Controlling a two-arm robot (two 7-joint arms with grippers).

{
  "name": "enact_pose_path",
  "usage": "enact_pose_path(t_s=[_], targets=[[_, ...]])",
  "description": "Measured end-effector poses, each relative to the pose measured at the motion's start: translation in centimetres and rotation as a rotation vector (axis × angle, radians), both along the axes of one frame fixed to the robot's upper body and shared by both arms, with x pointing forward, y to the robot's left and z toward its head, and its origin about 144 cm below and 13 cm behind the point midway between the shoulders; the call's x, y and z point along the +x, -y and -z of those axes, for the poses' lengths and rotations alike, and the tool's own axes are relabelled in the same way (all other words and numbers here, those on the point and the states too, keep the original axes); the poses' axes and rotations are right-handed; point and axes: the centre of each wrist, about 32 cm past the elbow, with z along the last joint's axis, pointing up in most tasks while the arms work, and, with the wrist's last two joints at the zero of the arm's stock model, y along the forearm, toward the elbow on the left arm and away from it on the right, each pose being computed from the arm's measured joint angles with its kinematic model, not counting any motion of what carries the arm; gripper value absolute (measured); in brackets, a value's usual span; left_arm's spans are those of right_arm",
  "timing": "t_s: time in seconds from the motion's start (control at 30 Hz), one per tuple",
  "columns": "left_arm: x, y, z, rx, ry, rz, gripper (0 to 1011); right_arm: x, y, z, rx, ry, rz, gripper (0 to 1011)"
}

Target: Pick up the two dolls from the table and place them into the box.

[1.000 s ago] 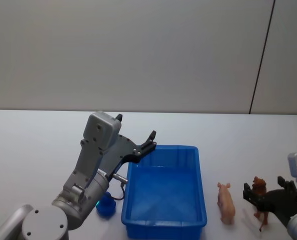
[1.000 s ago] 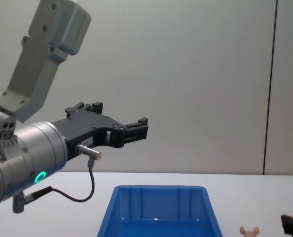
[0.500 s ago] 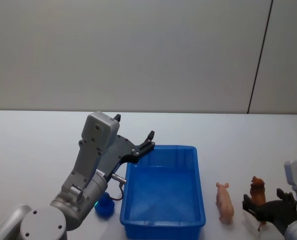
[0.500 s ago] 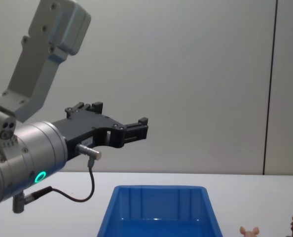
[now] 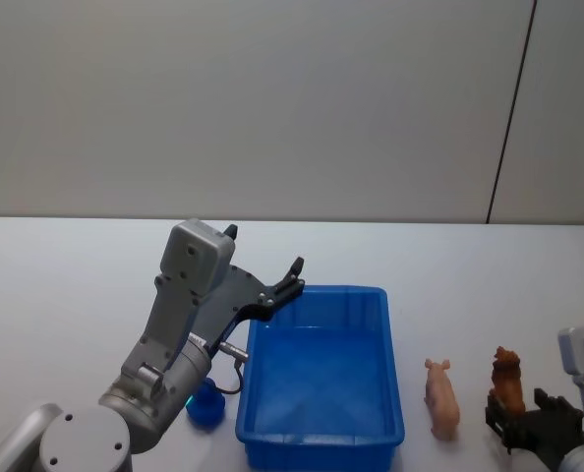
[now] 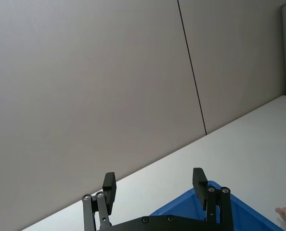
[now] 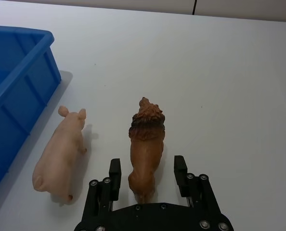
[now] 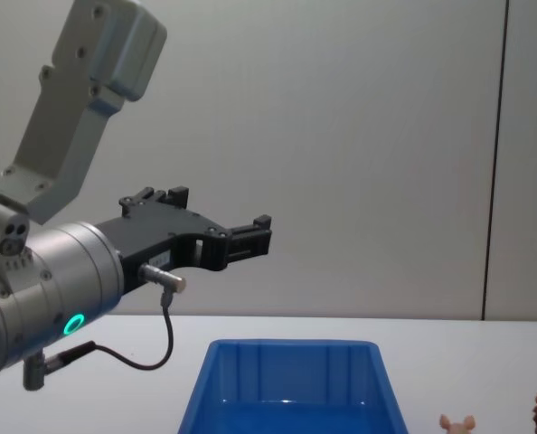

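Right jaws stand apart around the rump of the lion (image 7: pixel 147 149) on the worktop (image 7: pixel 229 96), clear of it, its head beyond their tips. The pig (image 7: pixel 61 154) lies just outside them, toward the box (image 7: pixel 18 91). Left jaws gape above the box's corner.

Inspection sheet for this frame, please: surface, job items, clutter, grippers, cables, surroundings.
Surface: white table, plain, no marks seen.
Job's things: blue box with nothing in it; pink doll on the table to the box's right; brown doll beside it, farther right.
Clutter: small blue round object at the box's left, partly behind the left arm.
Grippers: left gripper open, raised by the box's far left corner; right gripper open, fingers flanking the brown doll's rear, gaps on both sides.
Cables: thin black cable looping under the left wrist.
Surroundings: grey wall with a dark seam.
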Motion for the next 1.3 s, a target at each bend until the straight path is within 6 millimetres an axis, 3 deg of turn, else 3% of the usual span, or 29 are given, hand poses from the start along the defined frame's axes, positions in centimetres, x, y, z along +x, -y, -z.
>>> enact_pose_path(t_s=[0.3, 0.37, 0.47, 1.3], targets=[[0.0, 0.0, 0.0, 0.000, 0.000, 0.000, 1001, -0.1, -0.1, 0.1, 0.005, -0.008, 0.008, 448], [0.0, 0.0, 0.0, 0.000, 0.000, 0.000, 1001, -0.1, -0.1, 0.1, 0.004, -0.005, 0.010, 349], [0.0, 0.0, 0.0, 0.000, 0.000, 0.000, 1001, -0.1, -0.1, 0.0, 0.002, 0.005, 0.010, 291], [0.0, 0.0, 0.0, 0.000, 0.000, 0.000, 1001, 0.0, -1.0, -3.7, 0.013, 0.246, -0.111, 284]])
